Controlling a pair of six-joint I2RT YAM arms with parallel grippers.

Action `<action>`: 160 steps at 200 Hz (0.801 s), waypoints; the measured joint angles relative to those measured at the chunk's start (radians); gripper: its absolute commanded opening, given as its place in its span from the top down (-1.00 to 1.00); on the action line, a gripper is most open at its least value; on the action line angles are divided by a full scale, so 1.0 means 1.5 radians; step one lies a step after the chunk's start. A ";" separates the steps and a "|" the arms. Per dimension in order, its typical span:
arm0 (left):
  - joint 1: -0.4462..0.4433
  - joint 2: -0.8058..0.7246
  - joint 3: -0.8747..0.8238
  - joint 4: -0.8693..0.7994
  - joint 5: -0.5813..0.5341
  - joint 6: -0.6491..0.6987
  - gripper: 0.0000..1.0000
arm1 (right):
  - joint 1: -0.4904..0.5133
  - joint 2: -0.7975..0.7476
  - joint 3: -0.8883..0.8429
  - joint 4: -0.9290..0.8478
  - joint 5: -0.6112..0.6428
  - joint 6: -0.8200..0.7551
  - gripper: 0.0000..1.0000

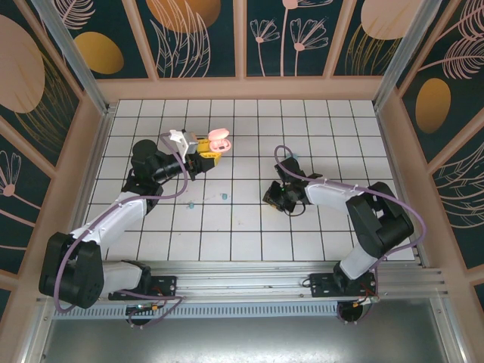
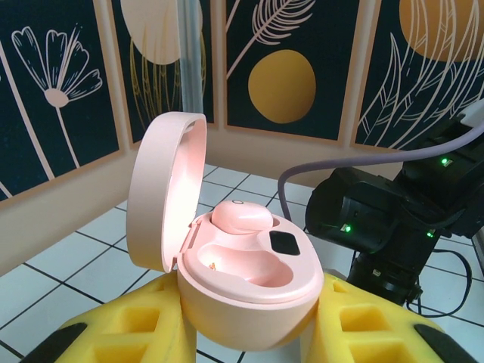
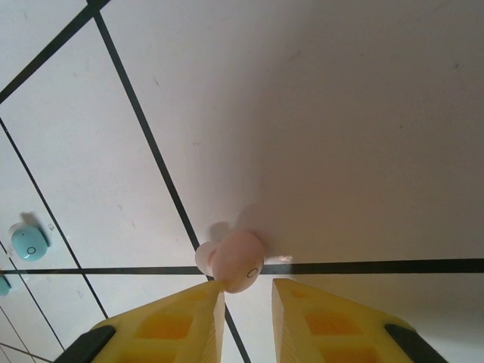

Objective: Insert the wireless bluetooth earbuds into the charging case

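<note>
**A:** What's on the left?

**B:** The left gripper [image 1: 206, 159] is clenched on the pink charging case [image 2: 249, 295], mouth up, with the lid [image 2: 162, 189] swung back. A seated pink earbud [image 2: 240, 218] fills the far well. The near well [image 2: 234, 261] is bare.

**A:** And in the middle?

**B:** Two teal earbuds [image 1: 225, 197] lie on the tiled table [image 3: 340, 113] between the arms. They don't match this case, so I'd leave them.

**A:** The right?

**B:** The right gripper [image 3: 248, 302] hangs low over the tiles with its jaws narrowly parted and nothing in them. The loose pink earbud [image 3: 236, 261] lies on a grout line just off the fingertips, not yet between them.

**A:** How should it be taken?

**B:** I'd open a touch wider, ease forward until the bud sits centred between the pads, then close softly. It looks small, smooth and rounded, so a skewed pinch could squirt it away. The bare well is shaped, so the grip should leave the bud's underside free to drop in.
</note>
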 measured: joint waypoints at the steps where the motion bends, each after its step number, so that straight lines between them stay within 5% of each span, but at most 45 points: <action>1: 0.000 0.000 0.000 0.000 0.000 0.000 0.72 | 0.000 0.000 0.000 0.000 0.000 0.000 0.49; 160: 0.000 0.000 -0.001 -0.003 -0.008 0.010 0.72 | 0.000 0.044 0.032 0.016 0.002 -0.004 0.65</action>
